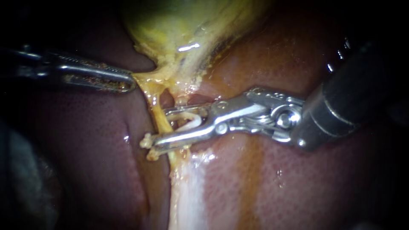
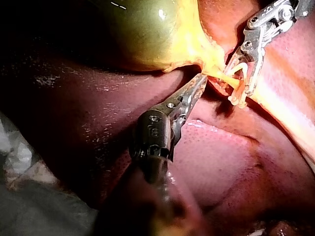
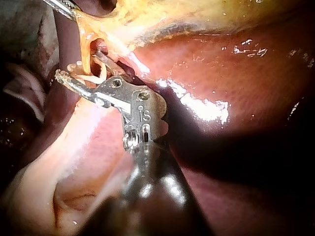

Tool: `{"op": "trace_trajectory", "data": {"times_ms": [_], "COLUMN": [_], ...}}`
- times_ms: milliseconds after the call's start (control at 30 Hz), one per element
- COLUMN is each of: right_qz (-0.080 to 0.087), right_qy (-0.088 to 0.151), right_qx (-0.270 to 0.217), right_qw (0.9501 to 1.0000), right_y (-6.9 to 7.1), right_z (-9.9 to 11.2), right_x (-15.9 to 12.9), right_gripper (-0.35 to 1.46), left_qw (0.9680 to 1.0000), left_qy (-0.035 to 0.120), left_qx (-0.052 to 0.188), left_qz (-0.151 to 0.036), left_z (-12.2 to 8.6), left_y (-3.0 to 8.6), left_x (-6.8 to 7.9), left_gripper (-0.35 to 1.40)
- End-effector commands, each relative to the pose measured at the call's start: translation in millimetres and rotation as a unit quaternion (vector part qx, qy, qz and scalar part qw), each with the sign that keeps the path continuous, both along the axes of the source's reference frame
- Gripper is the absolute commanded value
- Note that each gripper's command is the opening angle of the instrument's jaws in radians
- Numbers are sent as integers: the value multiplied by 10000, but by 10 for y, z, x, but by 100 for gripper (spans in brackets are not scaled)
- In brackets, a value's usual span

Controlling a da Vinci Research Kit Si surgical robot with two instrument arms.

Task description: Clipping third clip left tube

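R instrument [image 1: 161, 127] jaws wide, carrying white clip [image 1: 190, 122] astride left tube [image 1: 158, 111], which runs near-upright below gallbladder [image 1: 179, 25]; L instrument [image 1: 128, 83] jaws clamp yellow tissue [image 1: 147, 80]; liver [image 1: 264, 179] beneath.

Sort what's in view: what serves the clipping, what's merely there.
In the job: right instrument, clip it carries, tube it straddles, left instrument holding yellow tissue.
Merely there: liver, gallbladder, cloth.

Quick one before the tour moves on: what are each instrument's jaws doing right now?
Left instrument: jaws shut on yellow tissue.
Right instrument: jaws holding a white clip, spread astride the tube.
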State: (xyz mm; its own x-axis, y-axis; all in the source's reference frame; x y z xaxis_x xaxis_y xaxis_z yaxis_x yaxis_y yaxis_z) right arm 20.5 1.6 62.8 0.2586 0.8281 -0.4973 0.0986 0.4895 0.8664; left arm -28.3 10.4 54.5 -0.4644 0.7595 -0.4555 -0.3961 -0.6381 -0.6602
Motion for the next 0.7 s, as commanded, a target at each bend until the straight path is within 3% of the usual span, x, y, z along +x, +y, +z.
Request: {"op": "trace_trajectory", "data": {"times_ms": [33,367,700], "right_qz": [3,149,339], "right_qy": [-10,166,414], "right_qx": [26,109,254], "right_qw": [10000,9997,9982], "right_y": [0,3,24], "right_z": [0,-1,-20], "right_x": [4,23,38], "right_gripper": [49,49,49], "left_qw": [10000,10000,10000], "left_qy": [1,1,1], "left_qx": [0,0,0], "left_qz": [0,-1,0], "left_z": [0,0,0], "left_y": [0,0,0], "left_x": [0,0,0], "left_gripper": [-35,-35,-35]}}
